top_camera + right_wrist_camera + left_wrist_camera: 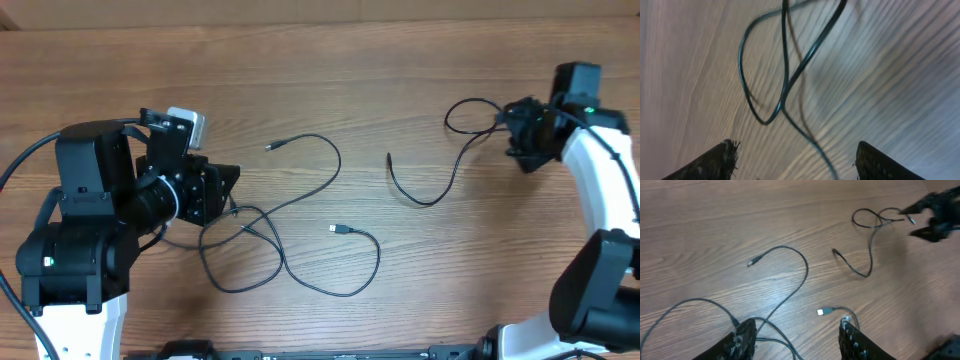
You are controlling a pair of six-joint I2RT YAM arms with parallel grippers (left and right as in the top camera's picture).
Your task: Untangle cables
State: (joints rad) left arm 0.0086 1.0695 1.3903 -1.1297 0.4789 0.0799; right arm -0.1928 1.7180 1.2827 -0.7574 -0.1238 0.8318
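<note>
On the table [300, 60], cables [342, 230] just ahead of left end effector [796, 328], right end effector [795, 147], both open

surface: wooden table [320, 80], light brown grain | near edge: dark strip [330, 354], possibly a rail

Looped cables [262, 222] cross near the left hand [236, 188], another cable [431, 204] well apart.

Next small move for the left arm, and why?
Probably lower the left tool onto the crossed loop beside it and close: its jaws stand open and empty, strands cross there, while the right cable already lies apart.
</note>
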